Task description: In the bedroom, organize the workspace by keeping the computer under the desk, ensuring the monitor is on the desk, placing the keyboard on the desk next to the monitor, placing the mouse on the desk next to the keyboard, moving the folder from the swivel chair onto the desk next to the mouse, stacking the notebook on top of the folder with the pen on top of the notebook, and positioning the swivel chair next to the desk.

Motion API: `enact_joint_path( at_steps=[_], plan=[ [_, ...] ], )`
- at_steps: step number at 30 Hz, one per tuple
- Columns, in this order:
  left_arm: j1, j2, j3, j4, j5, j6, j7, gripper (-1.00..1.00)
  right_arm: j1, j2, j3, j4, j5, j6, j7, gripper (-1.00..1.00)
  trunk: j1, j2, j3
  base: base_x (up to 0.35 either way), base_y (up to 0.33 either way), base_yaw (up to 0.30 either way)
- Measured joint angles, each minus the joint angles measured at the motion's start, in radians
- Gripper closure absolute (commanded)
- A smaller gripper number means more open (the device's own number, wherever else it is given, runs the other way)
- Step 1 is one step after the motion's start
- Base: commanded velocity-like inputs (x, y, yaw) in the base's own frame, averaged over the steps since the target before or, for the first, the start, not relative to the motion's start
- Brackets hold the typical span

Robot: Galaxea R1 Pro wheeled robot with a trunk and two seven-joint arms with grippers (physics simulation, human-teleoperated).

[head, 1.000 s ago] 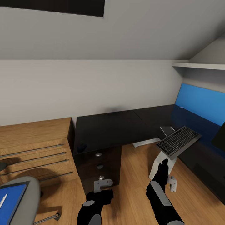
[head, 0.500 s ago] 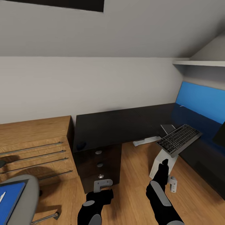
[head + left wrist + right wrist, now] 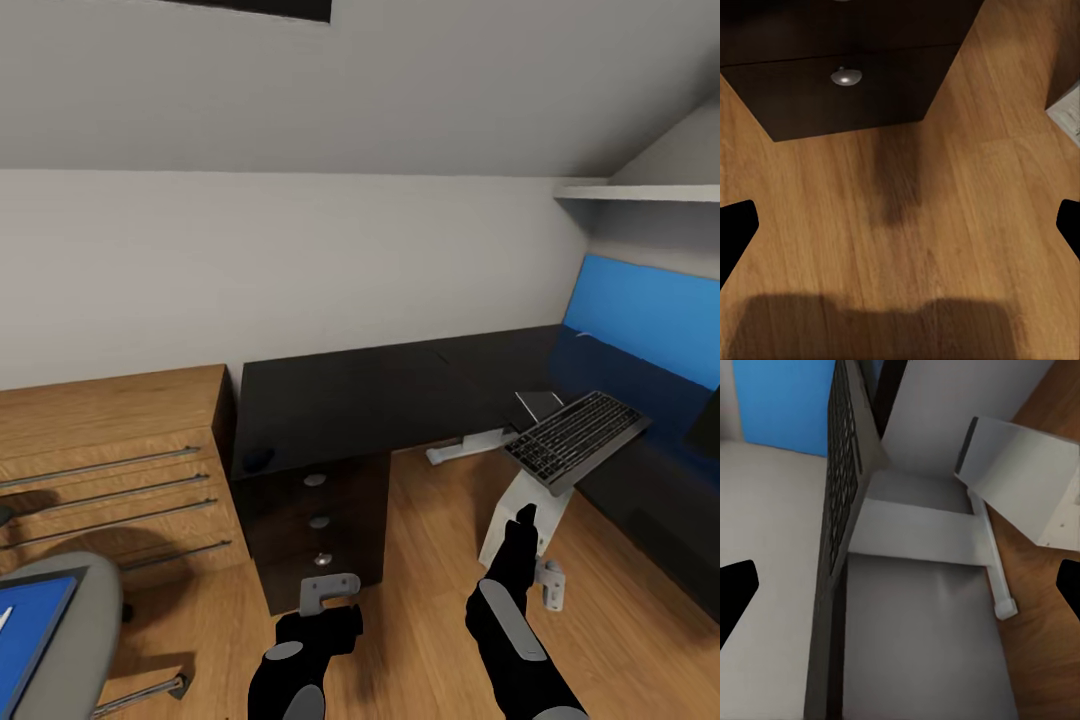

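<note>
Everything has slid slightly up as the head camera turned. Wood floor [image 3: 430, 560] runs under the dark desk [image 3: 380, 395]. Both arms hang low: left gripper [image 3: 330, 590] and right gripper [image 3: 548, 585] each have fingers spread apart. Beyond the right fingers, the keyboard [image 3: 578, 437] sits tilted, long axis slanting toward the blue panel [image 3: 650, 325].

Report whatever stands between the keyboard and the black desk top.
Nothing visible blocks it. The keyboard sits tilted, just beyond the right gripper and right at the edge of the black desk. A flat grey item just behind the keyboard is the only thing near the path.
</note>
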Motion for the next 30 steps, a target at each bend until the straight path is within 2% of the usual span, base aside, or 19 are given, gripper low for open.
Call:
enact_joint_path(
  at_steps=[5, 8, 12, 15, 22, 30],
  plan=[
    [0.000, 0.000, 0.000, 0.000, 0.000, 0.000, 0.000, -1.00, -0.004, 0.001, -0.001, 0.014, -0.002, 0.002, -0.003, -1.00, 0.019, -0.035, -0.016, 0.000, 0.000, 0.000],
    [0.000, 0.000, 0.000, 0.000, 0.001, 0.000, 0.000, -1.00, -0.027, 0.001, -0.002, 0.046, -0.004, 0.003, -0.006, -1.00, 0.031, -0.056, -0.025, 0.000, 0.000, 0.000],
    [0.000, 0.000, -0.001, 0.000, 0.001, 0.000, 0.000, -1.00, -0.093, 0.001, -0.002, 0.138, -0.007, 0.005, -0.009, -1.00, 0.046, -0.084, -0.038, 0.000, 0.000, 0.000],
    [0.000, 0.000, -0.001, 0.000, 0.001, 0.000, 0.000, -1.00, -0.193, 0.001, -0.001, 0.276, -0.006, 0.017, -0.010, -1.00, 0.058, -0.105, -0.047, 0.000, 0.000, 0.000],
    [0.000, 0.000, -0.001, 0.000, 0.001, 0.000, 0.000, -1.00, -0.315, 0.001, -0.001, 0.442, -0.007, 0.030, -0.010, -1.00, 0.058, -0.105, -0.047, 0.000, 0.000, 0.000],
    [0.000, 0.000, -0.005, 0.000, 0.000, -0.001, 0.000, -1.00, -0.353, 0.002, -0.002, 0.486, -0.007, 0.032, -0.006, -1.00, 0.058, -0.105, -0.047, 0.000, 0.000, 0.000]
  ],
)
